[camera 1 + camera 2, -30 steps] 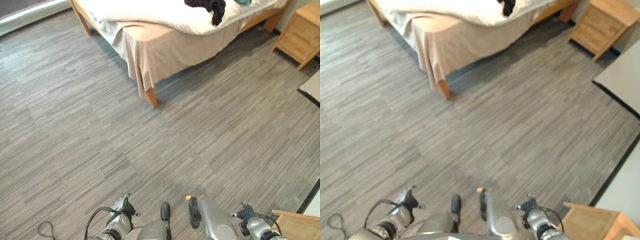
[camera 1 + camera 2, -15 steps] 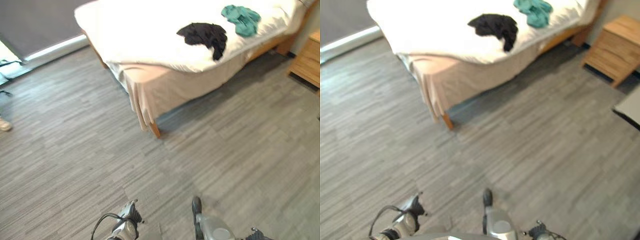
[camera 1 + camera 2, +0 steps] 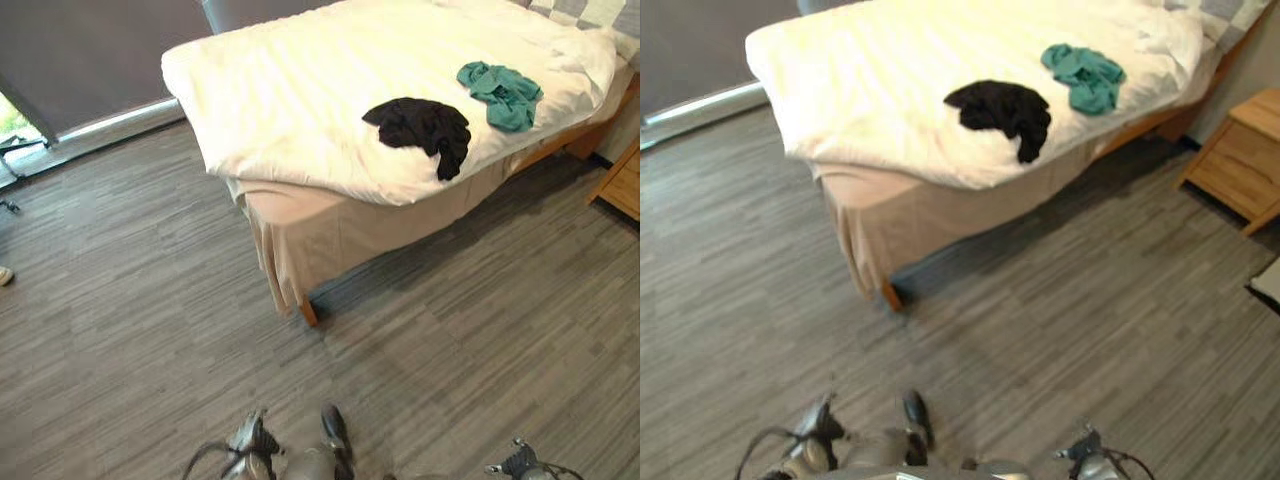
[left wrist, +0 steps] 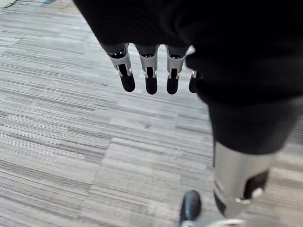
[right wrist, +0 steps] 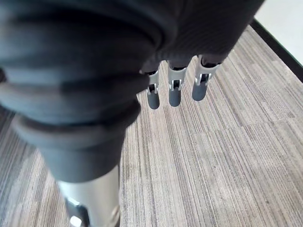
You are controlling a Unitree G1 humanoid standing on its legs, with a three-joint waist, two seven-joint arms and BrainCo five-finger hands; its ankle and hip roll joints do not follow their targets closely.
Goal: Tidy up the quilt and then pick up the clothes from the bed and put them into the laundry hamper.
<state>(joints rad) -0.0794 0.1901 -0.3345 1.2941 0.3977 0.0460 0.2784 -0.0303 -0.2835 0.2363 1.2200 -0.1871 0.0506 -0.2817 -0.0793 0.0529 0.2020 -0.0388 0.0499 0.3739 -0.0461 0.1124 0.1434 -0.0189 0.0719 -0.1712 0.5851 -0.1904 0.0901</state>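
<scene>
Left hand [image 4: 156,71] and right hand [image 5: 175,87]: fingers straight, empty, hanging over floor | white quilt [image 3: 300,90] on bed, black garment [image 3: 420,125] and teal garment [image 3: 503,90] atop | step: approach, judged | next: walk to bedside.

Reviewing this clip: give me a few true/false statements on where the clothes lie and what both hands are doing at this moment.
1. A black garment lies on the quilt. True.
2. The teal garment lies on the floor. False: it is on the quilt, beyond the black one.
3. The left hand grips cloth. False: its fingers hang straight over bare floor, holding nothing.
4. The right hand is open and empty. True.
5. A wooden nightstand stands beside the bed. True.
</scene>
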